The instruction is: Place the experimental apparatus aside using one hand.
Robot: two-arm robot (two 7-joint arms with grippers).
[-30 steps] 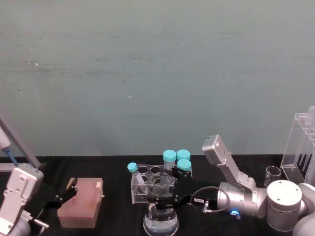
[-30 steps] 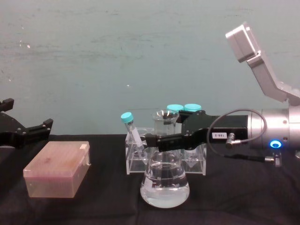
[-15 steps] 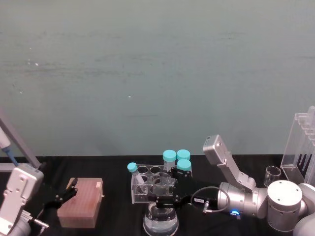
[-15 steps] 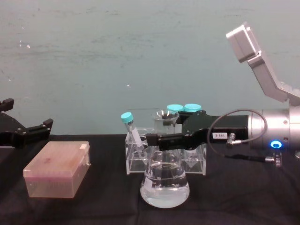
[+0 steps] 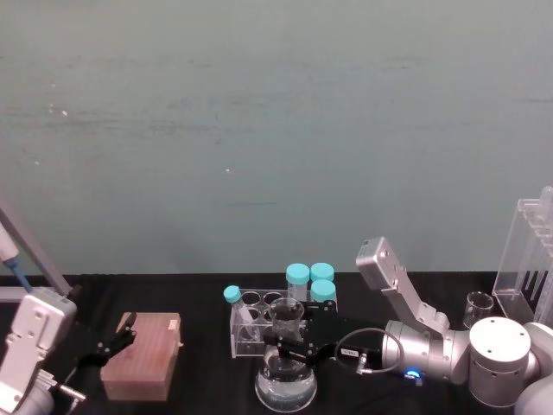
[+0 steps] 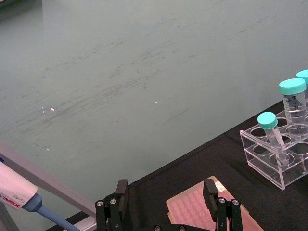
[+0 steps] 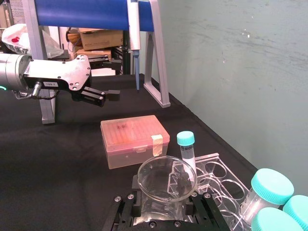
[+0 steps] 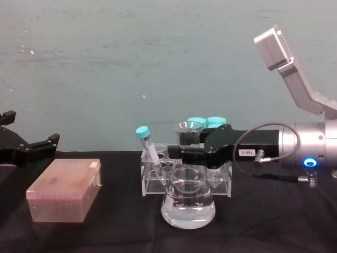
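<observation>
Lighting pretty even and soft for you, diffuse from overhead, teal wall (image 5: 259, 130) mid-bright with faint scuffs. Black tablecloth (image 8: 105, 232) swallows shadows, barely any visible. Small glints on conical flask (image 8: 188, 208) liquid, blue LED glow on right arm (image 8: 308, 162). Head view slightly soft; right wrist view's near edge blurry.

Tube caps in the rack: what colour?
Teal; the caps on the clear rack show best in the chest view.
</observation>
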